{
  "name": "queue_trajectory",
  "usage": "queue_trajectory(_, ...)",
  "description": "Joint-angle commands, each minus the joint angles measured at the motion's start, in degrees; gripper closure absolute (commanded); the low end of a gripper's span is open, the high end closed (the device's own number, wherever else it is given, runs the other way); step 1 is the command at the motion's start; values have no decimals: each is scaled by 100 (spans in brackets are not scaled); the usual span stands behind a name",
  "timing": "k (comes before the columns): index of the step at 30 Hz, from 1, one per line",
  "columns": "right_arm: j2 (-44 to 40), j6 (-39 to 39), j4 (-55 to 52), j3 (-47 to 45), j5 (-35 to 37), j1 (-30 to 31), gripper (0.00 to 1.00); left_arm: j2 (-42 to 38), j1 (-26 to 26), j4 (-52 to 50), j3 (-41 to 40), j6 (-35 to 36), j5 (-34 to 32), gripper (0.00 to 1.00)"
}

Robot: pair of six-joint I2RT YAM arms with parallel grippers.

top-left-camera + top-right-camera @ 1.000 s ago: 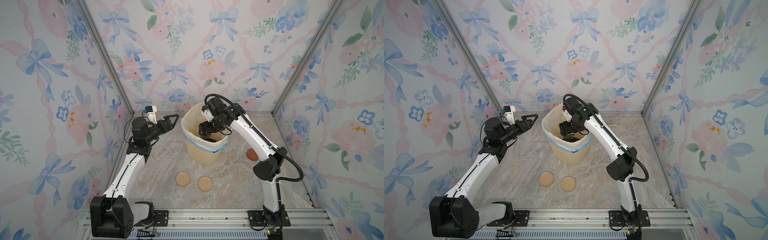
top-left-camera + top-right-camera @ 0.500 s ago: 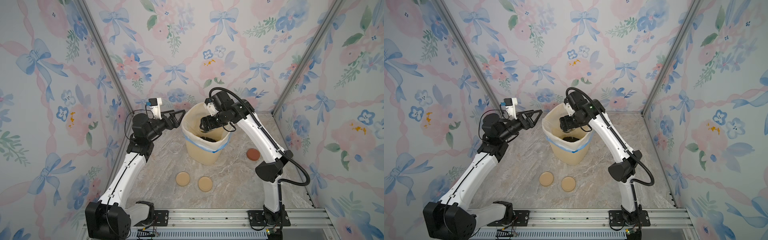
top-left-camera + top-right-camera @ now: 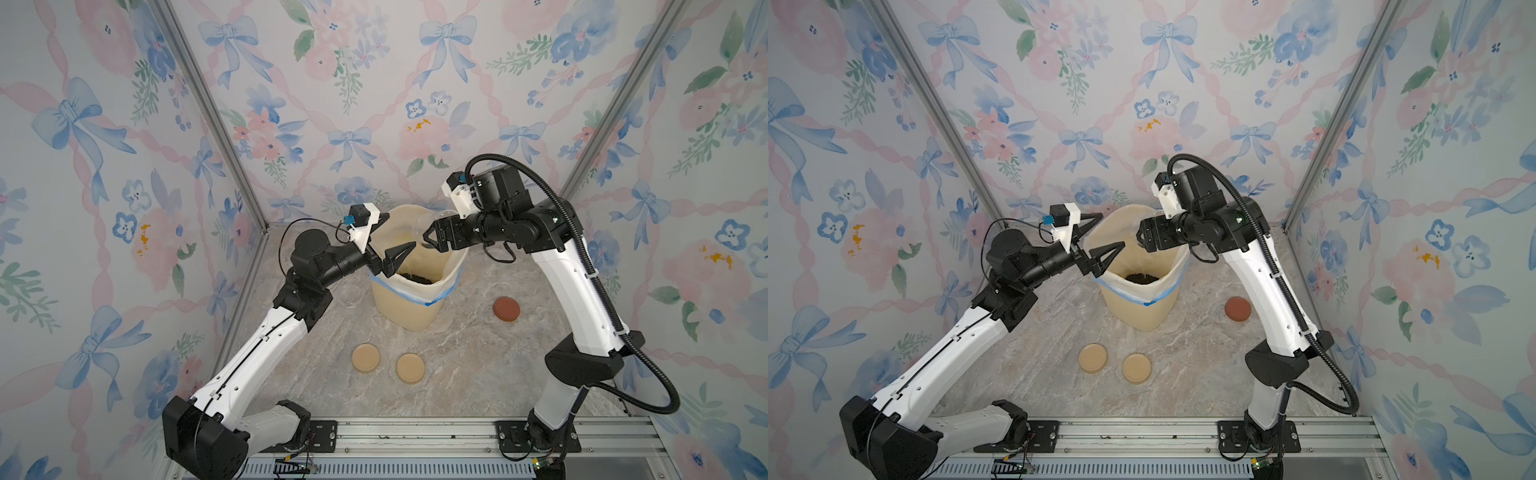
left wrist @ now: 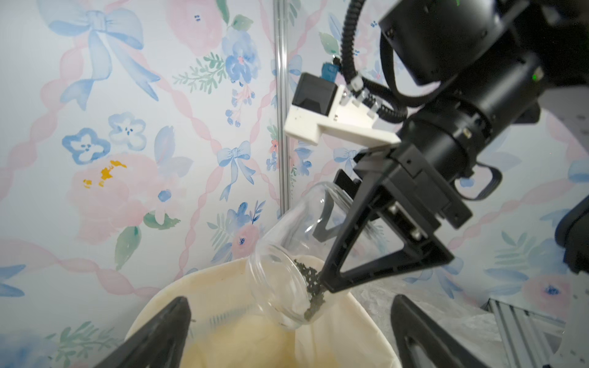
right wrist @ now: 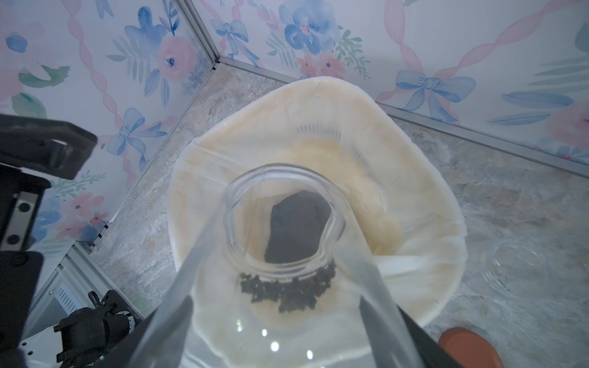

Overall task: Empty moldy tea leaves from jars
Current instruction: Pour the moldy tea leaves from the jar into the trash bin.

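Right end effector (image 3: pixel 430 241) is pinching a clear jar (image 4: pixel 287 255) around its body, one finger on each side. The jar is tipped with its mouth pointing down over the open top of the bin (image 3: pixel 415 307). In the left wrist view a clump of tea leaves (image 4: pixel 310 280) sits on the low side of the jar, right at the lip. The right wrist view looks through the glass and shows that clump at the rim, plus a dark heap at the bottom of the bin (image 5: pixel 296 229). Both top views show that heap inside the white liner too.

Left end effector (image 3: pixel 401 230) is spread wide with nothing in it. It hangs at the bin's rim on the side across from the jar, fingers pointing toward it, not touching the glass as far as I can tell.

A second jar (image 3: pixel 351 296), lidless and looking empty, stands on the surface (image 3: pixel 457 386) just beside the bin under the left arm. Two tan lids (image 3: pixel 366 358) lie flat side by side in front of the bin, and a red lid (image 3: pixel 506 309) lies off to the bin's other side, near the right arm.
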Motion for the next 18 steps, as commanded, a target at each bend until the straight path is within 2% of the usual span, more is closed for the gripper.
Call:
queue_trajectory(1, -278, 77, 112, -47, -93, -75, 35, -51, -68, 86, -22, 1140, 46, 2)
queue_trajectory(9, -585, 105, 87, -251, -91, -92, 35, 240, -196, -59, 217, 1958, -53, 2)
queue_trajectory(14, -663, 209, 70, -315, -127, -110, 36, 347, -477, -222, 172, 2905, -461, 2)
queue_trajectory(18, -676, 248, 96, -333, -127, -71, 36, 511, -659, -284, 303, 3117, -614, 2)
